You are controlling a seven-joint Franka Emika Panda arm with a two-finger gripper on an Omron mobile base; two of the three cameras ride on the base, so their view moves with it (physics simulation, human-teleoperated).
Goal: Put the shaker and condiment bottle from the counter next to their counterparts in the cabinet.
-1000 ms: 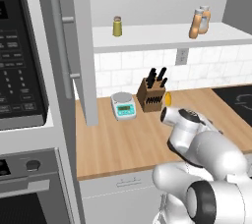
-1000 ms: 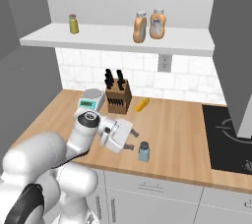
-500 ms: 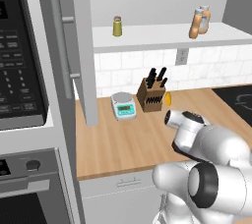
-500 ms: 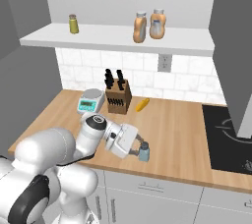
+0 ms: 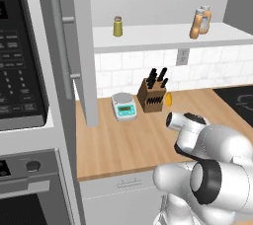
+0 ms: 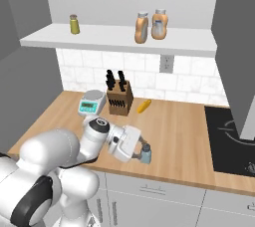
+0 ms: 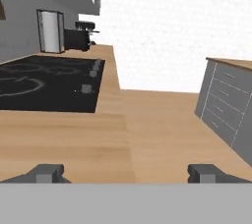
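The blue-grey shaker (image 6: 147, 156) stands upright on the wooden counter (image 6: 179, 126) near its front edge. My gripper (image 6: 141, 152) lies low and level along the counter with its fingertips right at the shaker; whether the shaker is between them I cannot tell. In the hand view the gripper (image 7: 126, 173) is open, tips far apart, and nothing shows between them. On the cabinet shelf (image 6: 114, 39) two orange bottles (image 6: 142, 27) (image 6: 160, 24) stand side by side, and I cannot tell them apart. The olive-yellow shaker (image 6: 74, 24) is at the shelf's left end.
A knife block (image 6: 118, 99), a small scale (image 6: 91, 104) and a yellow-orange item (image 6: 144, 105) sit by the backsplash. The black cooktop (image 6: 231, 141) lies to the right. The open cabinet door (image 5: 74, 46) and the microwave (image 5: 20, 61) stand at the left.
My hand has slid right along the counter's front until its fingertips reach the shaker. The shaker and the shelf items have not moved.
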